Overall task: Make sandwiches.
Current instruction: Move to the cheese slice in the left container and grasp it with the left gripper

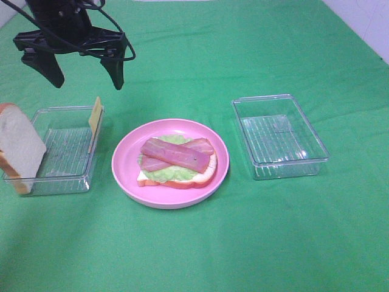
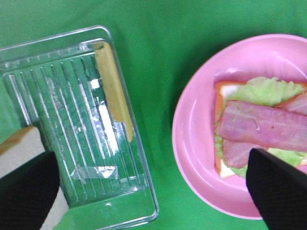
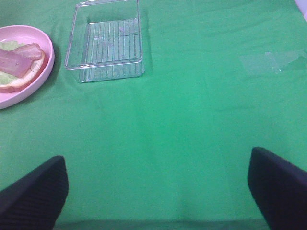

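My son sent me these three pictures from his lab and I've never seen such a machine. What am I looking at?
It is a two-armed robot building a toy sandwich. One picture looks down from above; the other two come from cameras on each wrist.

On the green cloth a pink plate holds bread, lettuce and bacon strips. The left clear tray holds a bread slice and a cheese slice, both leaning on its walls. The right clear tray looks empty.

The left pincer hangs open above, holding nothing. The right pincer is open too, over bare cloth.
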Tool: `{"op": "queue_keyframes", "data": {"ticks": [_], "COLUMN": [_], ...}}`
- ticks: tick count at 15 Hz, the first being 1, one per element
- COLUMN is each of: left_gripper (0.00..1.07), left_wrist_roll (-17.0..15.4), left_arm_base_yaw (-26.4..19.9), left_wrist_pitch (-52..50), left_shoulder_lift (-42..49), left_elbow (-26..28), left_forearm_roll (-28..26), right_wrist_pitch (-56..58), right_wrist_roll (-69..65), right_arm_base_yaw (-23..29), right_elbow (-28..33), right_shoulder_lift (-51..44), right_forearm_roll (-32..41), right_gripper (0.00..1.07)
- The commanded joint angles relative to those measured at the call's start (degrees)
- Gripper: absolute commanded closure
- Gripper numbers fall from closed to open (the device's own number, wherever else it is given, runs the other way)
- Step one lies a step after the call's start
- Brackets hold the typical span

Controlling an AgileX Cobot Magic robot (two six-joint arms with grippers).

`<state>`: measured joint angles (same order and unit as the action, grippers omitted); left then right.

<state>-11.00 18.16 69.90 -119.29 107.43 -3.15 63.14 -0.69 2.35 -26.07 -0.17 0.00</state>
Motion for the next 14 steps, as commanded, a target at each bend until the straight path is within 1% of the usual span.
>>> {"op": "queue_keyframes", "data": {"ticks": [1,2,3,7,10,14], "left_gripper": [0.06,0.06,0.06,0.06,0.06,0.08], "left_wrist_roll": [-0.5,-0.4,0.0,-0.2,-0.2,-0.4], "left_arm_base_yaw": [-1.0,-2.2,-2.3,-1.8,-1.8,-1.8], "left_wrist_pitch": [5.8,5.8,5.6,5.7,5.6,2.5], "left_shoulder_lift": [0.3,-0.9,-1.8,-7.4,-9.8,-12.4], "left_elbow": [-0.4,-0.2,0.1,3.6,3.8,4.0], "left_forearm_roll": [0.5,1.0,1.3,0.6,0.5,0.1], "right_wrist_pitch": [0.0,0.0,0.0,0.0,0.0,0.0], "right_wrist_roll": [0.7,0.7,0.7,0.7,0.7,0.7], "right_arm_base_yaw": [-0.2,-0.2,-0.2,-0.2,-0.2,-0.2], "right_elbow": [0.2,0.2,0.2,0.2,0.2,0.2], "right_shoulder_lift": [-1.8,-1.8,-1.8,-1.8,-1.8,-1.8], "right_forearm_roll": [0.0,0.0,0.0,0.0,0.0,0.0], "right_gripper": [0.11,0.11,0.11,0.11,0.11,0.11]}}
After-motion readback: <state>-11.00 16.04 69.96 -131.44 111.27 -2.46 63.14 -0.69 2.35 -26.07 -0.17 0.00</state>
